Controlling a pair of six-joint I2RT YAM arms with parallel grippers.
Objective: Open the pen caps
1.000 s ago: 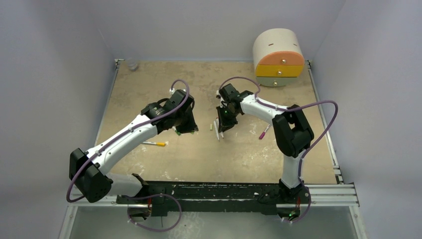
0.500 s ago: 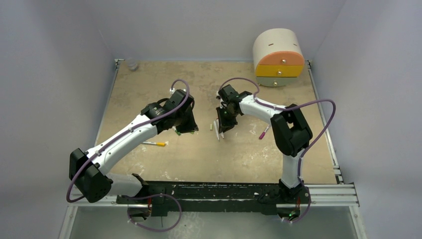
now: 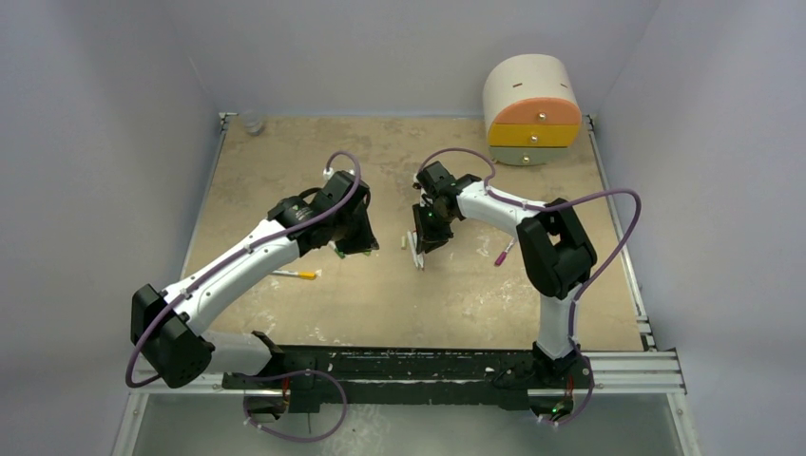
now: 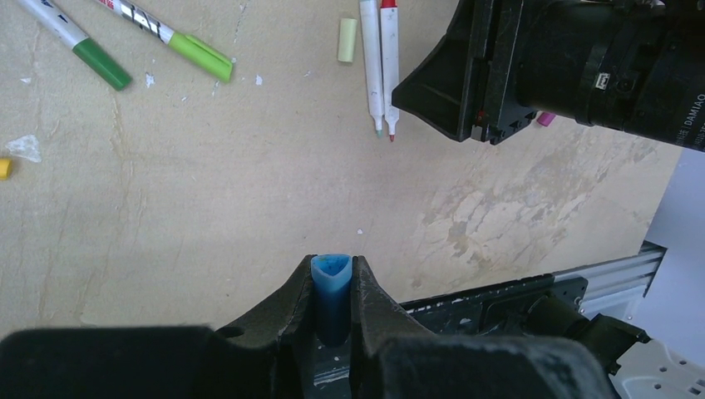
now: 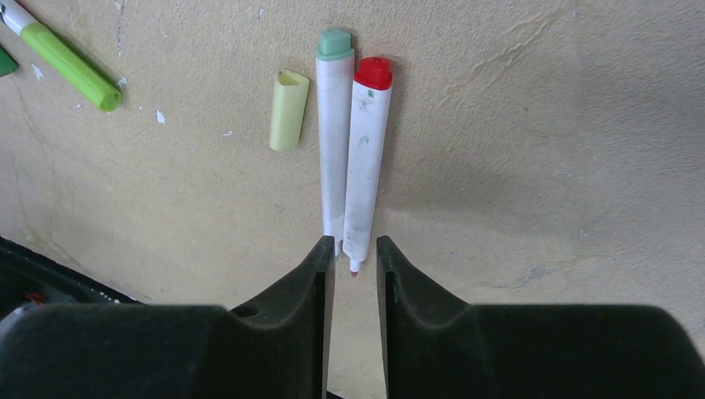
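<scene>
Pinching a hollow blue cap, left tool, scuffed tan table

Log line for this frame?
left jaws: shut on blue cap | right jaws: open, empty, at two uncapped pens | yellow-green cap loose beside pens

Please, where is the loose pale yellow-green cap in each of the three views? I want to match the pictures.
Top external: the pale yellow-green cap is a small speck almost at the picture's centre.
Left wrist: at the top edge, near the middle.
Right wrist: upper left of centre.
Shared landmark: the two uncapped white pens lying side by side, just right of it in both wrist views.
</scene>
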